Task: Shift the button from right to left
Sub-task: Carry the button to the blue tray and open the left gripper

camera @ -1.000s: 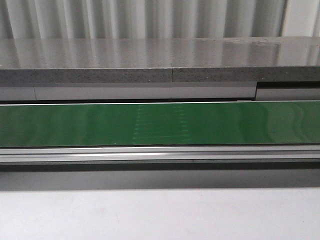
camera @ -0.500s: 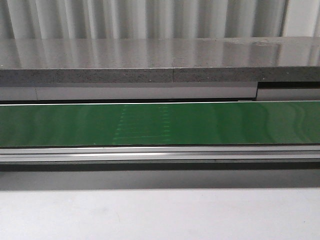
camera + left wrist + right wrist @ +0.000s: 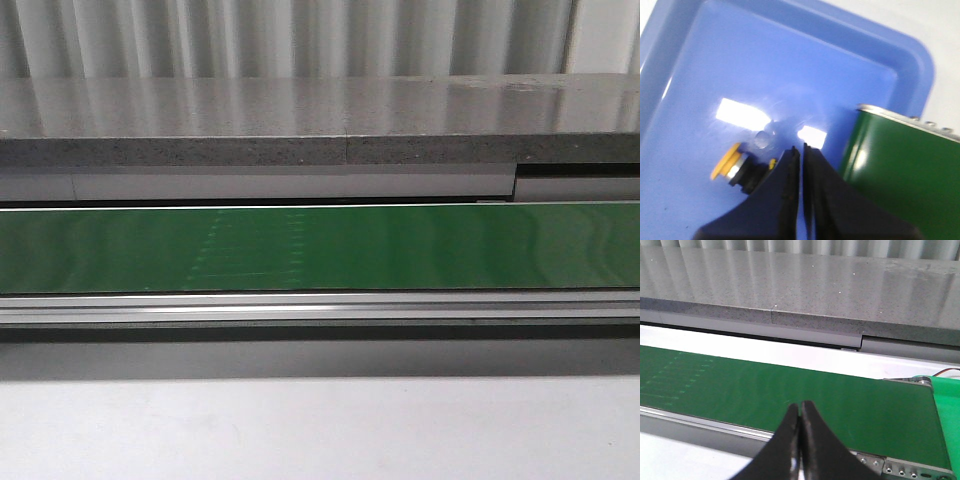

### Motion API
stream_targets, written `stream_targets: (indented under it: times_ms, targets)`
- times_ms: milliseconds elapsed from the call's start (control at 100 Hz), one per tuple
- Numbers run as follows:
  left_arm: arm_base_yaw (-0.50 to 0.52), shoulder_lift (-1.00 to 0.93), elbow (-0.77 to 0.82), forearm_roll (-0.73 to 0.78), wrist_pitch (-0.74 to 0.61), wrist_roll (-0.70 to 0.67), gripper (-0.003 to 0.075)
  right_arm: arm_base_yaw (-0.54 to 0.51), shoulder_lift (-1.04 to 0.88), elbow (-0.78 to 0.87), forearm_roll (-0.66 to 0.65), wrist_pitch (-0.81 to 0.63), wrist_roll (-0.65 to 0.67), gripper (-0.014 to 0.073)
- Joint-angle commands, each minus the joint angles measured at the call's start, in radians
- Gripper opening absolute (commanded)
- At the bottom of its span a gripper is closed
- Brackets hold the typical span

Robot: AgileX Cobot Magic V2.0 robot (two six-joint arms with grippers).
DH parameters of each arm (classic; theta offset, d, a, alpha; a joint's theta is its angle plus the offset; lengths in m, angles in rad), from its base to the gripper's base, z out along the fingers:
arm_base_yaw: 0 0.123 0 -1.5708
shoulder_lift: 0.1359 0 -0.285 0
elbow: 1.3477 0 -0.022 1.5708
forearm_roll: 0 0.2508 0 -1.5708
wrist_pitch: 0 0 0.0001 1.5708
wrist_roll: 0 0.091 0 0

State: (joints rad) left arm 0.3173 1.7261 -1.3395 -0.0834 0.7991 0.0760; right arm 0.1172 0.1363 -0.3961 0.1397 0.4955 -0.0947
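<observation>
Your button (image 3: 737,167) lies on its side in the blue tray (image 3: 700,75), seen only in the left wrist view. Its yellow cap (image 3: 726,161) points away from the fingers, the black collar sits behind the cap, and the rest of the body is hidden behind the black fingers. The button rests on the tray floor, near two bright glare patches. Just beside the tray on one side you can see the end of the green belt (image 3: 900,170), with its metal edge.

Your left gripper (image 3: 801,150) hangs over the tray with its fingers pressed nearly together, only a thin slit between them. They hold nothing; the button lies just beside the tips, partly covered by one finger (image 3: 782,185).

Your right gripper (image 3: 800,407) is held back in front of the green conveyor belt (image 3: 790,390), its fingers likewise closed to a narrow seam and gripping nothing.

In the front view you see the belt (image 3: 400,248) running across the frame, a faint dotted seam (image 3: 250,250) on it left of centre, a metal rail (image 3: 320,305) along its near edge, a grey speckled ledge (image 3: 320,130) behind it, and the pale surface (image 3: 320,430) in front. Neither arm shows there.
</observation>
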Motion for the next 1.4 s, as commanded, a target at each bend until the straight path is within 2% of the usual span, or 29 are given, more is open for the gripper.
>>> stream_targets:
  times_ms: [0, 340, 550, 850, 1260, 1390]
  targets:
    - [-0.062, -0.099, -0.004, -0.019, -0.057, -0.012, -0.0020, 0.000, 0.011, -0.023, 0.005, -0.082, -0.011, -0.0065]
    - [-0.329, -0.298, 0.117, -0.019, -0.169, -0.005, -0.0020, 0.000, 0.011, -0.023, 0.005, -0.082, -0.011, -0.0065]
    - [-0.434, -0.428, 0.232, -0.019, -0.269, -0.005, -0.0020, 0.000, 0.011, -0.023, 0.005, -0.082, -0.011, -0.0065]
    - [-0.477, -0.668, 0.424, -0.033, -0.386, -0.005, -0.0020, 0.000, 0.011, -0.023, 0.005, -0.082, -0.011, -0.0065]
    - [-0.477, -1.014, 0.615, -0.052, -0.390, -0.005, -0.0020, 0.000, 0.011, -0.023, 0.005, -0.082, -0.011, -0.0065]
    - [-0.477, -1.092, 0.646, -0.049, -0.333, -0.005, -0.0020, 0.000, 0.011, -0.023, 0.005, -0.082, -0.011, -0.0065]
